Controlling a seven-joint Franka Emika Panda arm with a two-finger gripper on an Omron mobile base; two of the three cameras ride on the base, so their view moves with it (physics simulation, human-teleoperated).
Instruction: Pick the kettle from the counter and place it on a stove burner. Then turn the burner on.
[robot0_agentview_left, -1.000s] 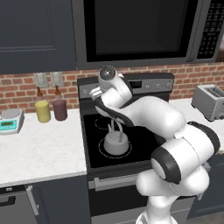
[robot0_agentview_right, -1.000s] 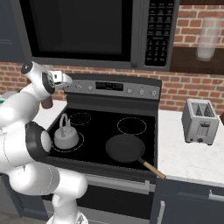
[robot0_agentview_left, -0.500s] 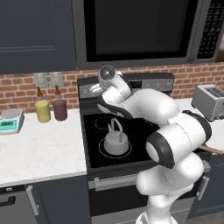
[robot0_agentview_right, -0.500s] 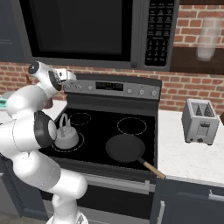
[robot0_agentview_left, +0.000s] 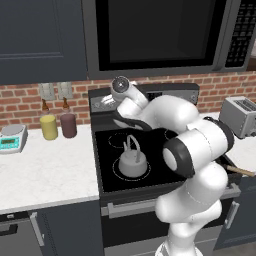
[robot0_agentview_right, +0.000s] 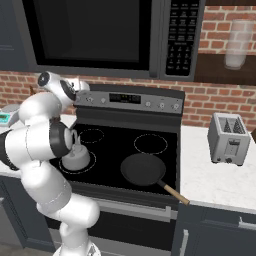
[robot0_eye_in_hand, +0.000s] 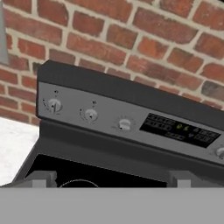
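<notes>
Now the small grey metal kettle (robot0_agentview_left: 132, 161) sits on the large white-outlined stove burner (robot0_agentview_left: 118, 173); the gripper (robot0_eye_in_hand: 111, 178), jaws wide and empty, faces the stove's control knobs (robot0_eye_in_hand: 90, 114).

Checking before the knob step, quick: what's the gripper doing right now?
Gripper: open, holding nothing, facing the stove's control panel; the kettle sits on the stove burner.

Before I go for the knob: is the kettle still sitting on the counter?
No, the kettle stands on the stove burner at the front left of the black glass, off the counter.
</notes>
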